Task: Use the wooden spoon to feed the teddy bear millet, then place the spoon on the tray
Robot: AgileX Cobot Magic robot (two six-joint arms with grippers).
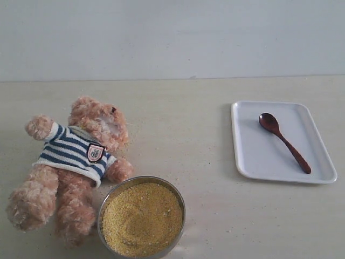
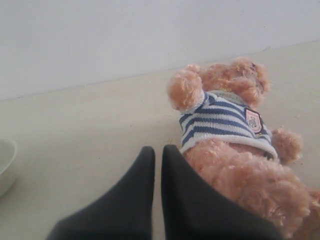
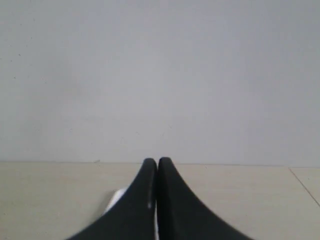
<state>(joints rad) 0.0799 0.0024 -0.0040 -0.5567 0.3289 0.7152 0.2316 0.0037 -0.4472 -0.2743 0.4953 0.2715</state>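
The teddy bear [image 1: 75, 162] lies on its back at the left of the table in its striped shirt. The millet [image 1: 141, 218] fills a round metal bowl [image 1: 180, 200] by the bear's legs. The wooden spoon [image 1: 283, 141] lies diagonally on the white tray [image 1: 253, 156] at the right. Neither arm shows in the exterior view. My left gripper [image 2: 157, 150] is shut and empty, its tips raised above the table, well back from the teddy bear [image 2: 230, 135]. My right gripper [image 3: 157, 162] is shut and empty, with a sliver of the tray [image 3: 114, 199] showing behind its fingers.
A pale wall rises behind the table. Loose grains lie scattered on the tabletop [image 1: 183, 124] near the bear. A white rounded rim [image 2: 5, 165] shows at the edge of the left wrist view.
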